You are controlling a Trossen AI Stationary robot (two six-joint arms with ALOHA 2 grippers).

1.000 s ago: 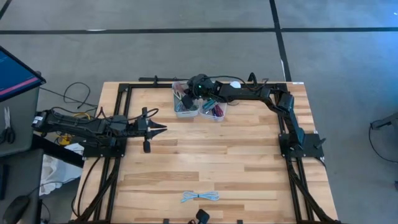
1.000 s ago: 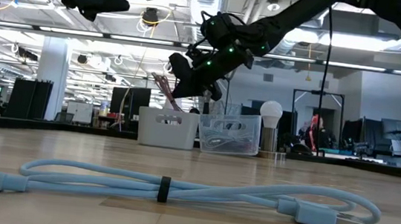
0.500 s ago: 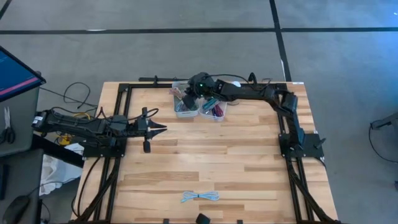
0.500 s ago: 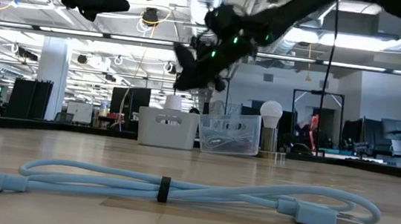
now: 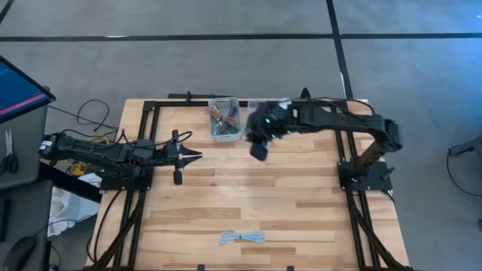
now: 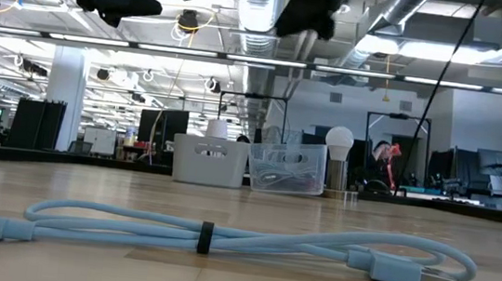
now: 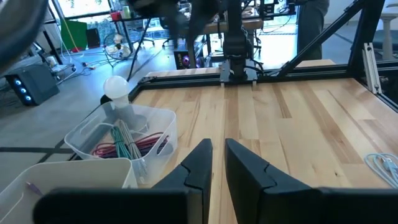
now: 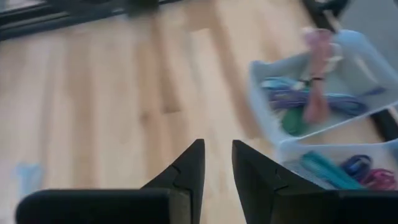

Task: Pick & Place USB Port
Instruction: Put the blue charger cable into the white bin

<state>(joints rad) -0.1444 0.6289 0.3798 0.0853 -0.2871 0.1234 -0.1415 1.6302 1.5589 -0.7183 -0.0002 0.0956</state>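
A light-blue USB cable (image 5: 242,238) lies coiled and tied on the wood near the table's front edge, large in the low view (image 6: 222,236). My right gripper (image 5: 258,150) hangs high over the table's middle, just in front of the bins, slanting down. It is open, with nothing between its fingers (image 8: 218,163). My left gripper (image 5: 197,156) waits above the table's left side, pointing level toward the right. Its fingers stand a narrow gap apart (image 7: 218,146) and hold nothing.
Two bins stand side by side at the far edge, a white one (image 5: 224,120) and a clear one (image 6: 285,168). Both hold coloured cables (image 8: 314,102). A white light bulb (image 6: 339,140) stands beside the clear bin. Bare wood lies between the bins and the blue cable.
My right gripper has risen from above the bins and swung toward the table's near edge and a little to the right, mostly in the last half second. The pinkish cable ends that stood above the white bin's rim no longer show there.
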